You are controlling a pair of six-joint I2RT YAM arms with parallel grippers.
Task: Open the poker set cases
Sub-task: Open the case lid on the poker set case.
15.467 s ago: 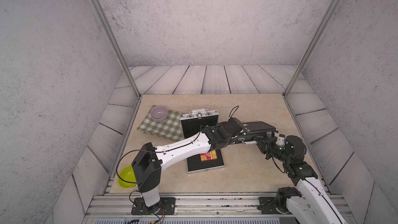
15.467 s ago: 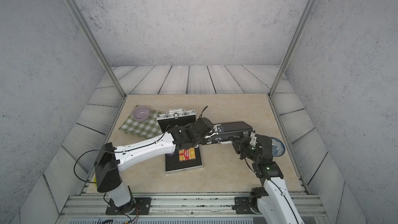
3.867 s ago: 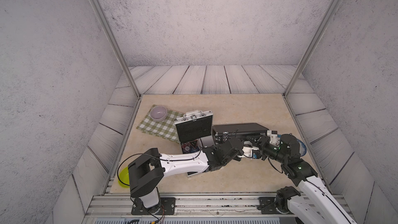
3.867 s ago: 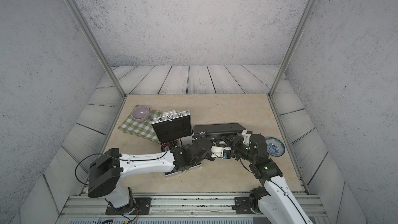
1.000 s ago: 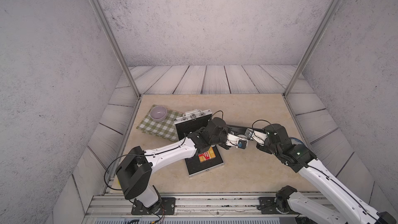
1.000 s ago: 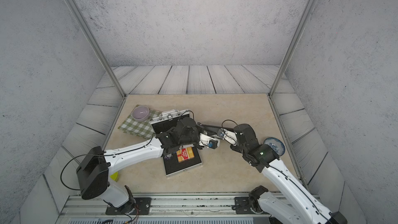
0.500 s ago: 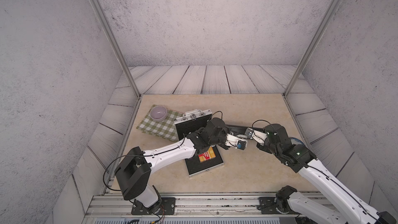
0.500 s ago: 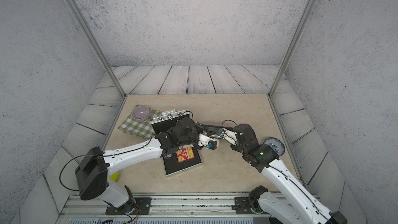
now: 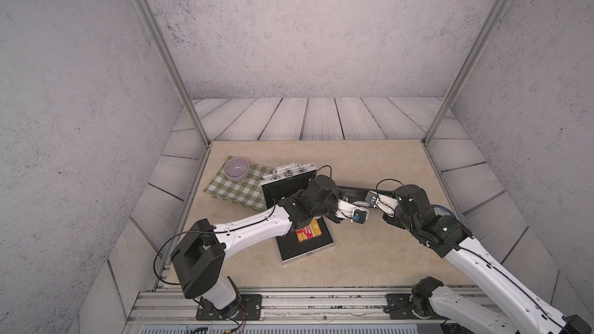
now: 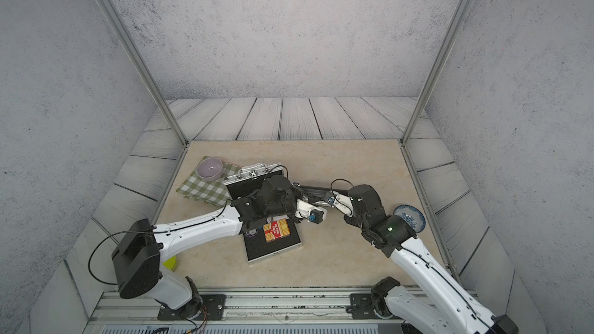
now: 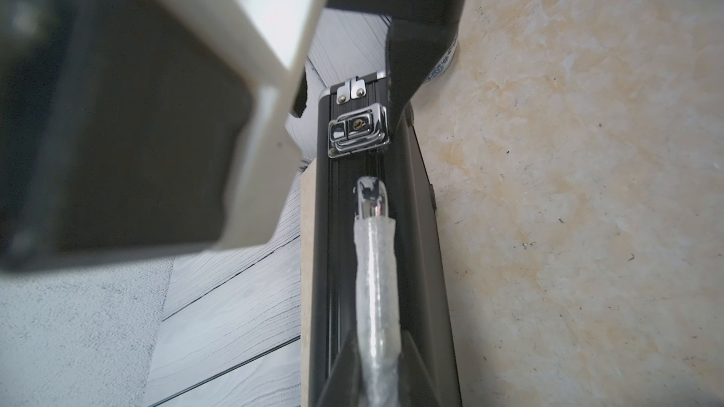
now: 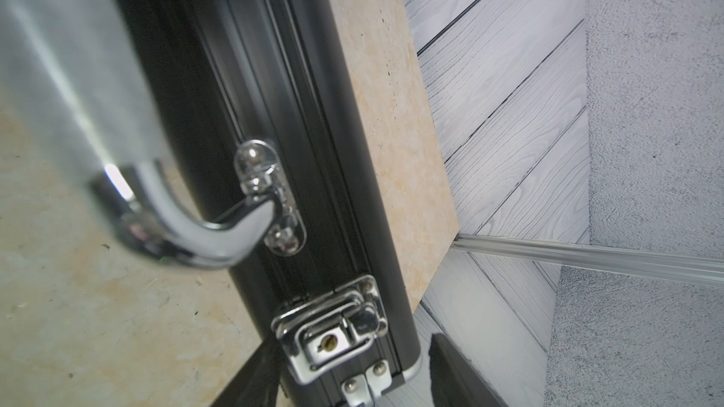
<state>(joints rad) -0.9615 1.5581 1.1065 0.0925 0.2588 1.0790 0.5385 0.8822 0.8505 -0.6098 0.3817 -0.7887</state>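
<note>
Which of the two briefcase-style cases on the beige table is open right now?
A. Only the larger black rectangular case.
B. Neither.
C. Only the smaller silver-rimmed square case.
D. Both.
C: the smaller silver-rimmed square case has its lid standing up and a red and yellow box showing in its base, while the larger black rectangular case lies shut.

I had open bench (image 9: pixel 369 159) along the far edge, into the far right corner, and in a bare strip along the front edge. The middle was blocked by the silver case (image 9: pixel 305 247) with its lid (image 9: pixel 276 187) up and my left arm (image 9: pixel 254 229) lying over it. Beside it stood the black case (image 9: pixel 355 191), with my right arm (image 9: pixel 418 210) reaching in. A cloth (image 9: pixel 234 192) and bowl (image 9: pixel 236 168) filled the far left corner, and a dish (image 10: pixel 411 216) sat by the right edge.
</note>
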